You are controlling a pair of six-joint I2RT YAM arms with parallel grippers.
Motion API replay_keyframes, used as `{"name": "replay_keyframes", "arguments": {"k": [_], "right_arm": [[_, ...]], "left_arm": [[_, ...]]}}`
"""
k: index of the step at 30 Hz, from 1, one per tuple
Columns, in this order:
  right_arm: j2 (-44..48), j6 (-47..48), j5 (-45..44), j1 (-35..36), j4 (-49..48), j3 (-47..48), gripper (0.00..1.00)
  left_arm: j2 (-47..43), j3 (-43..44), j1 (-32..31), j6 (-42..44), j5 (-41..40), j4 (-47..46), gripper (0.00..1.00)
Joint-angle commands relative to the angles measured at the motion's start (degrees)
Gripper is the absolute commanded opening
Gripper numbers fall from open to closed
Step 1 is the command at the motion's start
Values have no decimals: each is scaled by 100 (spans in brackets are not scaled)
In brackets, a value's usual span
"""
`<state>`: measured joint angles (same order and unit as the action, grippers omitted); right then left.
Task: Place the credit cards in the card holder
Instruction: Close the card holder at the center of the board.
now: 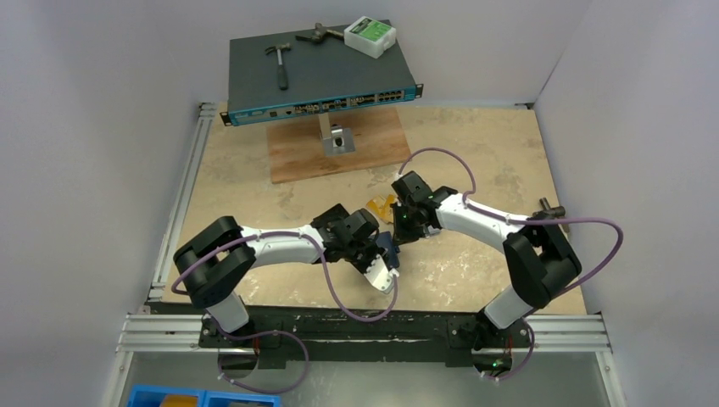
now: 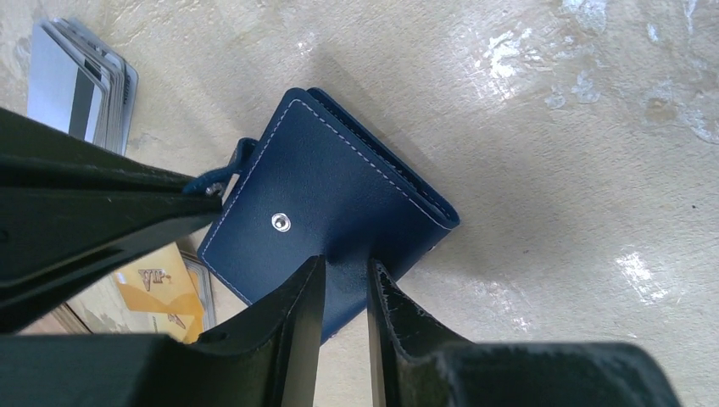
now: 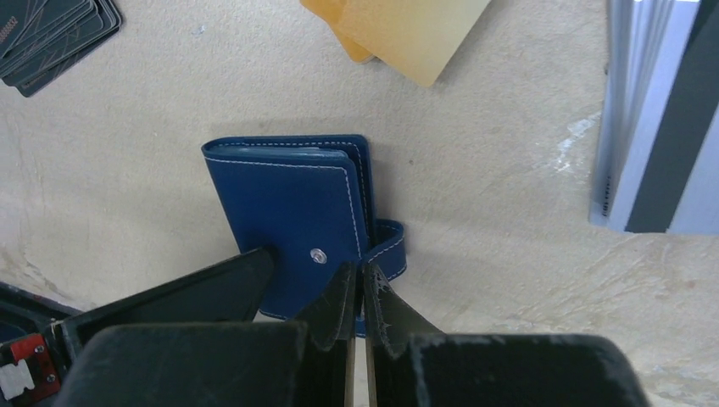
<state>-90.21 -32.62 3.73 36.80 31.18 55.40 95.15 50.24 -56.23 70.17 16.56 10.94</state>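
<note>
And there's the card holder (image 2: pixel 339 186), navy blue and folded over, down on the bench (image 1: pixel 492 153) right between the two arms. Its snap stud (image 2: pixel 281 222) shows on the cover, and the strap (image 3: pixel 392 246) curls loose off one side, unfastened.

The left tool (image 2: pixel 346 288) has one edge of the cover between its fingers. They're only narrowly spread, pinching the leather. In from the opposite side comes the right tool (image 3: pixel 357 288), fingers pressed together, tips right at the holder's edge beside the strap. Whether a sliver of leather is caught between them, can't tell.

All the cards lie out on the bench. A fanned stack of silver-grey cards (image 2: pixel 76 85) with a dark stripe sits near the holder. Orange cards (image 3: pixel 407 34) lie just beyond it, one printed with lettering. A pile of black cards (image 3: pixel 51 34) rests a little apart.

Further back on the bench there's a wooden board (image 1: pixel 339 148). Raised above it is a network switch (image 1: pixel 322 76), carrying a hammer (image 1: pixel 278 61) and a white box (image 1: pixel 370 36).
</note>
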Motion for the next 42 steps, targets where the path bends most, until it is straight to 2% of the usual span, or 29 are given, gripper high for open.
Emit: {"name": "replay_keyframes", "arguments": {"k": [1,21,36,42], "right_arm": [[-223,-138,313,14,-256,190,0],[-462,-653,567,131,-902,-79,0],[-584,-391,-510,333,-149,123,0],[-608,-338,-644,388,-23,204,0]], "left_arm": [[311,-107,-20,237,-55,356,24],[265,-138,-4,49,224,322,19],[218,-177,-2,-30,268,317,19],[196,-181,-2,-49,287,325,18]]}}
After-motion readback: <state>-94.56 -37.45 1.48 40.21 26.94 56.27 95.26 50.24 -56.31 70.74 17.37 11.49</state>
